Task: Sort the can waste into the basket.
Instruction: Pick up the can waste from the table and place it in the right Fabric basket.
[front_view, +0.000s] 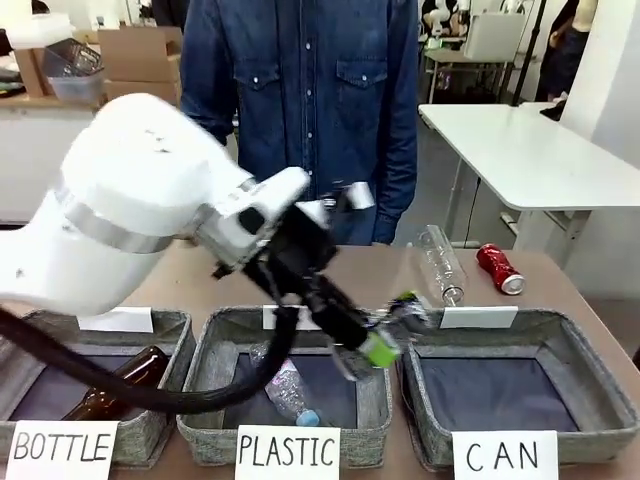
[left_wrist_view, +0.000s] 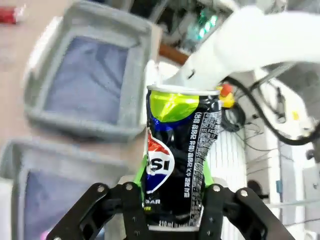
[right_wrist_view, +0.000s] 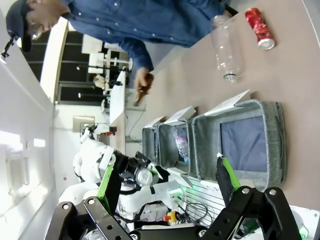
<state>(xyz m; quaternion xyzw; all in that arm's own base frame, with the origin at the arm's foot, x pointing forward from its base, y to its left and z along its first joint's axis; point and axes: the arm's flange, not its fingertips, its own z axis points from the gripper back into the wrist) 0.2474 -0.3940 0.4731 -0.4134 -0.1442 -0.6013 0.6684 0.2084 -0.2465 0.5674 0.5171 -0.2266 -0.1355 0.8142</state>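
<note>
My left gripper (left_wrist_view: 172, 200) is shut on the dark can (left_wrist_view: 177, 160), which has a blue, red and white logo and is tilted between the green pads. In the front view the left gripper (front_view: 390, 328) hangs over the gap between the PLASTIC basket and the CAN basket (front_view: 590, 390). The CAN basket (left_wrist_view: 135, 75) holds nothing. The red can (front_view: 500, 268) lies on the table behind that basket, at the far right. My right gripper (right_wrist_view: 165, 182) is open with nothing between its fingers, high up to the right of the CAN basket (right_wrist_view: 200, 145) and the red can (right_wrist_view: 260, 27).
A clear plastic bottle (front_view: 440, 263) lies beside the red can. The PLASTIC basket (front_view: 215, 340) holds a crushed plastic bottle (front_view: 285, 390). The BOTTLE basket (front_view: 170, 325) holds a brown glass bottle (front_view: 120, 385). A person in a denim shirt (front_view: 300, 90) stands at the far side.
</note>
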